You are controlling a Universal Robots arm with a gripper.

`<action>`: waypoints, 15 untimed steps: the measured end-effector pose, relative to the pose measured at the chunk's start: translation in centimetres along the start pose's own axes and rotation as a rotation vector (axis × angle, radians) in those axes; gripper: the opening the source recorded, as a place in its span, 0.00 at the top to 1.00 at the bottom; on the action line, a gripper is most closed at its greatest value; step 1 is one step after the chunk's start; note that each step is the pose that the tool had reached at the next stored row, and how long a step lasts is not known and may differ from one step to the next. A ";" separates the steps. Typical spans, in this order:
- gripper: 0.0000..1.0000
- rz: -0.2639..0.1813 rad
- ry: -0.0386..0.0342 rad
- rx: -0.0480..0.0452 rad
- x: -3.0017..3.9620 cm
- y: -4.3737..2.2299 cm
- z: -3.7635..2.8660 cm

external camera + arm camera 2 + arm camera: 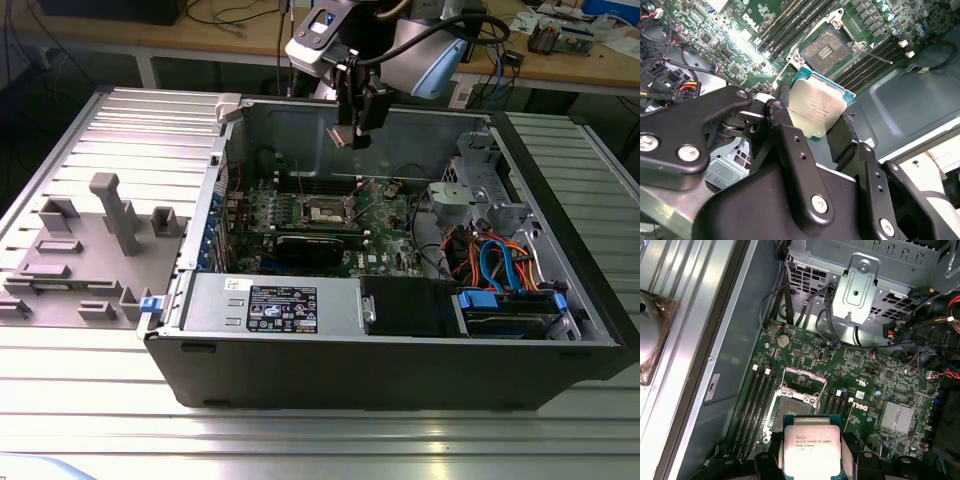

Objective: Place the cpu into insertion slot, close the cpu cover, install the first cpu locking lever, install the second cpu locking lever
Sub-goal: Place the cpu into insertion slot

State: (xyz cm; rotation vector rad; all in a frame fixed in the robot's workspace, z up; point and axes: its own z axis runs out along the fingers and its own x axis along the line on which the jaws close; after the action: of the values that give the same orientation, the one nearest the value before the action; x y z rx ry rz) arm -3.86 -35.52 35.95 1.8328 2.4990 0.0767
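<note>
The gripper (353, 127) clamps the cpu (811, 450) by two opposite edges (metal top toward the wrist cameras). It hangs over the open case (300, 365), the bare insertion slot (792, 407) well below.

Matte black claw (812, 117) of linked metal bars, silver screw heads (820, 204); silver-grey arm (412, 42) with pale blue joint cap (437, 68).
</note>
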 end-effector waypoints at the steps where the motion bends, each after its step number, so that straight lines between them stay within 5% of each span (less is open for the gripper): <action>1: 0.46 0.000 -0.0001 0.0001 0.00 0.00 0.00; 15: 0.46 0.012 -0.0007 0.0001 0.00 0.00 0.00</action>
State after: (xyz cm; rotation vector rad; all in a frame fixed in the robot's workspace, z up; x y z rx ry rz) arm -3.86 -35.52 35.95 1.8477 2.4876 0.0763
